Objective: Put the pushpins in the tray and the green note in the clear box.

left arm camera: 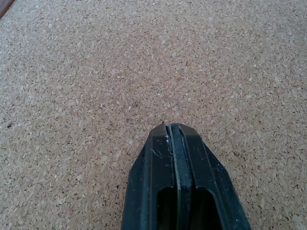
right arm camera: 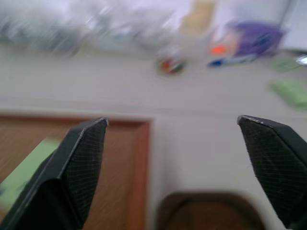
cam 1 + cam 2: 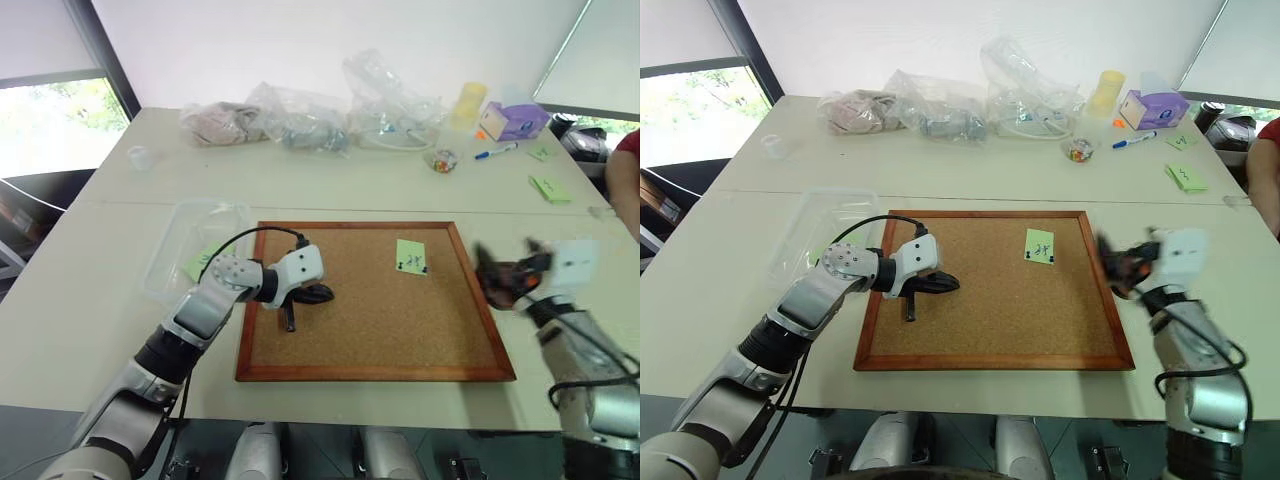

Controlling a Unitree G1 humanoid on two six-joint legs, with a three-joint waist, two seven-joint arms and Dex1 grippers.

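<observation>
A: Where's the left arm?

B: It reaches in from the near left, forearm angled across the frame of the corkboard (image 3: 380,320). The left gripper (image 3: 308,295) tilts down and toward the right over the board's left half, its jaws pressed together with nothing between them; in the left wrist view the two black fingers (image 1: 163,172) meet flat just above the cork.

A: And the right?

B: The right gripper (image 2: 172,158) sits at the board's right edge, roughly level and pointing forward, jaws wide apart and holding nothing. The brown tray (image 2: 211,213) lies just under and between them on the desk, beside the board's wooden frame.

A: The note?

B: The green note (image 3: 411,256) is on the cork near the far right corner, with two dark pushpins (image 3: 412,267) along its near edge. The clear box (image 3: 190,245) rests on the desk just left of the board, with a green slip showing inside it.

A: The rest of the desk?

B: The pale desk (image 3: 330,180) carries crumpled clear bags (image 3: 300,120) along the far side, a yellow cup (image 3: 468,103), a purple tissue box (image 3: 515,120), a blue marker (image 3: 495,152) and a green pad (image 3: 550,188). A window shows at the far left, and a person's red sleeve (image 3: 628,150) at the right edge.
</observation>
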